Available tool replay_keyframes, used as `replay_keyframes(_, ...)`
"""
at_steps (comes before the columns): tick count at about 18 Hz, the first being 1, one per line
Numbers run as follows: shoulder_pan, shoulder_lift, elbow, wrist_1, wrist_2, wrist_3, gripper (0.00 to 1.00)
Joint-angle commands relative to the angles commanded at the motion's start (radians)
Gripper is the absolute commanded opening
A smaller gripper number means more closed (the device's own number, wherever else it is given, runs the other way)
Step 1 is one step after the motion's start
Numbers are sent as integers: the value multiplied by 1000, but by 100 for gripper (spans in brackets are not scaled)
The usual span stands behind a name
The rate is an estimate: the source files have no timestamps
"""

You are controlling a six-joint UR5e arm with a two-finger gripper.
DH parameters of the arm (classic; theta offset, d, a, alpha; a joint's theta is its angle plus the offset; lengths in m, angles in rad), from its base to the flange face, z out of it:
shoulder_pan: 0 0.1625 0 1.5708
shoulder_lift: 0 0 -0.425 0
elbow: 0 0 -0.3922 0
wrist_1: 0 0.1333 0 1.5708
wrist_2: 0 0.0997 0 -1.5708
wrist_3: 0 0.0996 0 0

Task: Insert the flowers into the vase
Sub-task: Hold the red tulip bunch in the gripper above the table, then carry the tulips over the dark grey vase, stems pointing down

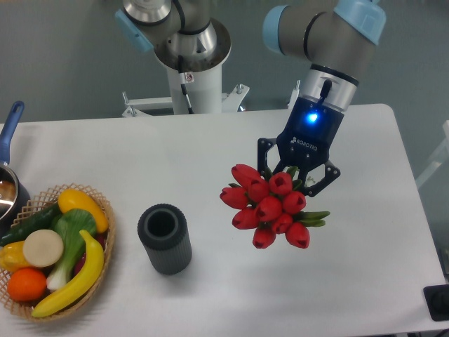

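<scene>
Camera view: fixed, looking down on the white table (210, 151) from the front.
Tool: the black two-finger gripper (298, 175) on the grey and blue arm, its jaws clamped on the stems of the flowers, the bunch hiding the contact.
Flowers: a tight bunch of glossy red artificial tulip buds with green leaves (270, 207), held just below the gripper, heads toward the camera.
Vase: a short dark grey ribbed cylinder with a round mouth (164, 239), upright, well apart from the gripper, to its picture-left and nearer the camera.
Key relation: the mouth faces up, so I judge the stems must point down above it.
Beyond the vase: a woven wicker basket of colourful plastic fruit and vegetables (52, 249).
</scene>
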Motion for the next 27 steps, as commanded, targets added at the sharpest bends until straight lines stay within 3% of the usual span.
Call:
replay_keyframes(21, -12, -2, -5, 9, -2, 3, 38)
replay_keyframes(24, -54, -3, -6, 52, -52, 3, 38)
replay_keyframes(27, -58, -17, -5, 66, -203, 5, 38)
